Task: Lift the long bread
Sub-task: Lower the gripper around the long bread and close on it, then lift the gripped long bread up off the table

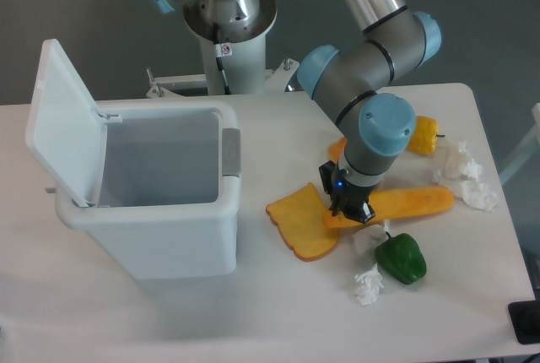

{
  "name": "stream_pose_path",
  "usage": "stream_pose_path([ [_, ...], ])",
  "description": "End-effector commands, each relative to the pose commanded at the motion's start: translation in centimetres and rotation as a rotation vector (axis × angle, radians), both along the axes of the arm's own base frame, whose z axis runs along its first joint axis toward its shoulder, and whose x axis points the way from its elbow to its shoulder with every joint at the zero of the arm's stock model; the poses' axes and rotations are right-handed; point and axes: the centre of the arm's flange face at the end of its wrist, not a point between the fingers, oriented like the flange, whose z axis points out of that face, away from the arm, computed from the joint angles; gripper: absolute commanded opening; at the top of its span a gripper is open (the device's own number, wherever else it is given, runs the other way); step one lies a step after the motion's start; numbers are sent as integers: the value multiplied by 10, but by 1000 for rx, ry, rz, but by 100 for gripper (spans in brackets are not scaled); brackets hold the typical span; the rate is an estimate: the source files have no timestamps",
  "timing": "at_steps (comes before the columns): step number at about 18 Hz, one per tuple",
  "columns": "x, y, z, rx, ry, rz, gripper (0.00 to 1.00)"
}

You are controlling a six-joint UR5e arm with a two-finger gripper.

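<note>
The long bread point(409, 203) is an orange-yellow baguette-shaped loaf with its left end off the white table, stretching from under the gripper to the right. My gripper point(349, 210) points straight down over the loaf's left end, with its black fingers low around or on it. The fingers are mostly hidden by the wrist, so I cannot tell whether they are closed on the loaf. The loaf's left end is lifted off the table.
A flat orange-yellow toast slice point(299, 222) lies just left of the gripper. A green pepper point(402, 258) sits in front, a yellow pepper point(424, 134) behind. Crumpled white paper point(463, 174) lies right and in front point(368, 284). An open white bin point(148, 186) stands left.
</note>
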Motion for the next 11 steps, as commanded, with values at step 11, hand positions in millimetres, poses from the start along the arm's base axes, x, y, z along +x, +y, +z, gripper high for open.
stream_pose_path([
  [11,-10,-16,69,54,91,49,6],
])
